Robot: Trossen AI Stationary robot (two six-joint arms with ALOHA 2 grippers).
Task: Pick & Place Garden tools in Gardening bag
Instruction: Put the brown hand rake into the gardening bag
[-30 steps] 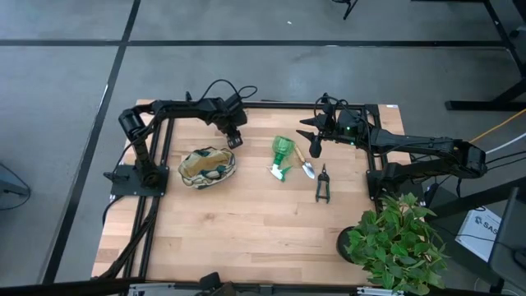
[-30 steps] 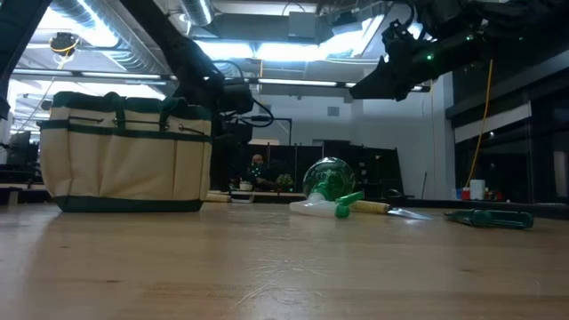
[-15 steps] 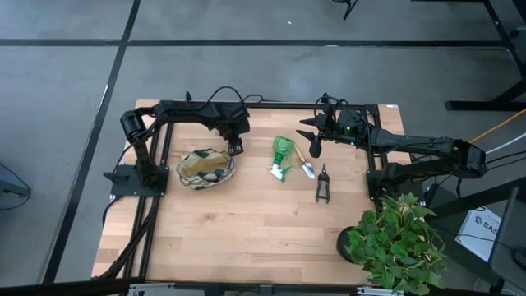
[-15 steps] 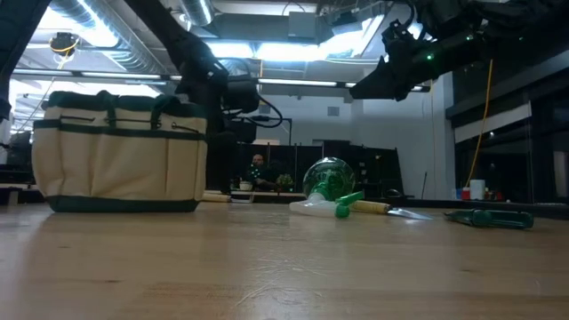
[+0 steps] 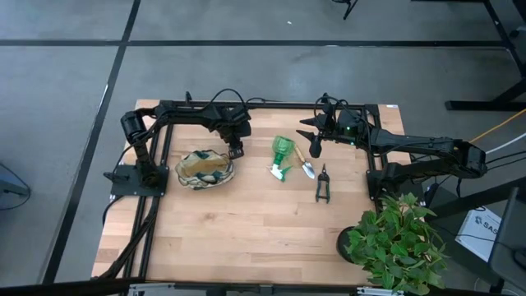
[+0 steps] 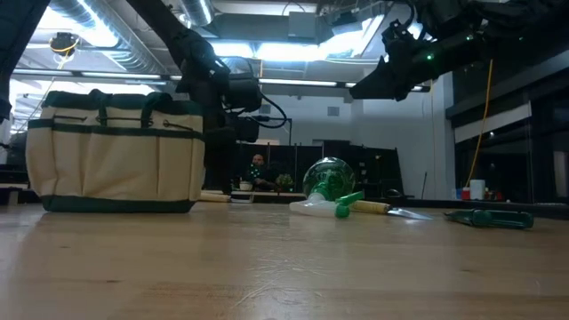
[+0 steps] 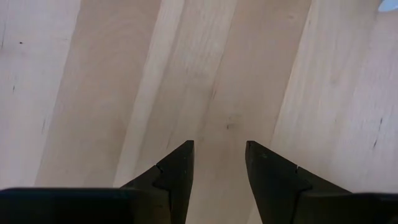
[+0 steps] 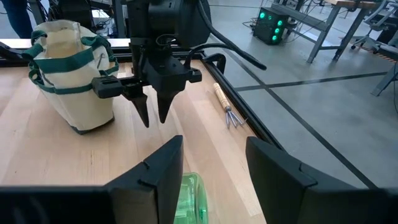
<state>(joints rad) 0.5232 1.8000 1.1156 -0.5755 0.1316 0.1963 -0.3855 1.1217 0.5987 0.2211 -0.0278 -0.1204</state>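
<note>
Black fingers parted and gripping nothing, the left tool [image 8: 152, 99] points down at bare wooden tabletop [image 5: 246, 222] just beside the gardening bag [image 5: 205, 167], likely so the bag's mouth stays clear. Farther from the bag, the right tool [image 5: 313, 134] hangs open and empty above the spray bottle [image 5: 283, 152], trowel [image 5: 307, 166] and shears [image 5: 322, 184]. None is bagged yet; the rake [image 8: 226, 106] lies at the tabletop's edge.

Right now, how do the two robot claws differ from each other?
The left gripper hangs low beside the gardening bag, pointing down at bare wood; the right gripper sits higher, above the spray bottle and trowel. The left gripper's gap looks narrower than the right's. Both are dark, two-fingered, open and empty.
</note>
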